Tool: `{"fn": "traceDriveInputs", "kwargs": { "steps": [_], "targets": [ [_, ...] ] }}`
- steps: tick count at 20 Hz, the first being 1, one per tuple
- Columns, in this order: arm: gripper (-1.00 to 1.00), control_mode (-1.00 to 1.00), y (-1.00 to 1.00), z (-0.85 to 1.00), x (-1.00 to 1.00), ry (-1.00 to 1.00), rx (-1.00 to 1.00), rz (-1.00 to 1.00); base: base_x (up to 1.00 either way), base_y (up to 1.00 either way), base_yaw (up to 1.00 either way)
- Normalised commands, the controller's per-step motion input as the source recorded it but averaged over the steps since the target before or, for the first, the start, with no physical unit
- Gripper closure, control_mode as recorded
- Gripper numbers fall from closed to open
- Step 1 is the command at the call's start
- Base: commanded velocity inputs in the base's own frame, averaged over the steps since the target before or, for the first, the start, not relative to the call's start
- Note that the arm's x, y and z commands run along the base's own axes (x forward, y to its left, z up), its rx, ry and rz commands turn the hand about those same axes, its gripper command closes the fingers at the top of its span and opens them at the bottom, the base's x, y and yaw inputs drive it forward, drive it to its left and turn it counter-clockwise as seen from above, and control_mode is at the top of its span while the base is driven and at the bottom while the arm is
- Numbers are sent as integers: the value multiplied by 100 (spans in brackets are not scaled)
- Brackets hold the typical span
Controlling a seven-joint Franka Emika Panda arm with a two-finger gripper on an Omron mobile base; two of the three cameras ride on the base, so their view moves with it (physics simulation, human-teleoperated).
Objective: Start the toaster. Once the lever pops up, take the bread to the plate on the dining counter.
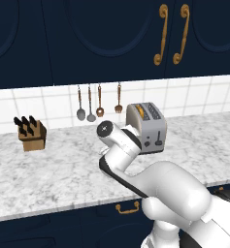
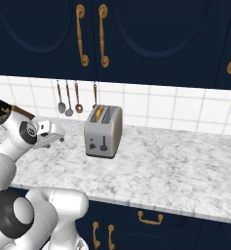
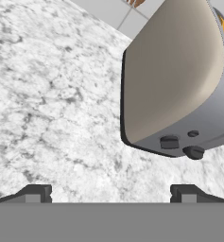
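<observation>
The silver-grey toaster (image 1: 148, 127) (image 2: 103, 131) (image 3: 175, 75) stands on the marble worktop near the tiled wall, with its control end facing the front edge. The dark lever (image 1: 158, 140) (image 2: 104, 145) (image 3: 193, 152) sits low on that end face, beside the small dial (image 2: 92, 145) (image 3: 169, 142). The bread (image 1: 141, 112) (image 2: 98, 114) (image 3: 222, 23) shows as a golden strip in one slot. My gripper (image 2: 60, 137) (image 3: 111, 194) is open and holds nothing. It hovers above the worktop, left of the toaster and apart from it. The plate and the dining counter are out of view.
A wooden knife block (image 1: 31, 133) stands at the left of the marble worktop (image 1: 63, 164). Several utensils (image 1: 90, 104) (image 2: 68, 100) hang on the tiled wall behind. Navy cabinets with gold handles (image 1: 171, 34) hang above. Bare marble lies right of the toaster (image 2: 175, 161).
</observation>
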Motion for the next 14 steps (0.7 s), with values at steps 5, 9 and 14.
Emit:
{"fn": "traceDriveInputs", "kwargs": {
  "steps": [5, 9, 14],
  "targets": [
    [-100, -100, 0, 0, 0, 0, 0, 0, 0, 0, 0],
    [-100, -100, 0, 0, 0, 0, 0, 0, 0, 0, 0],
    [-100, -100, 0, 0, 0, 0, 0, 0, 0, 0, 0]
  ]
}}
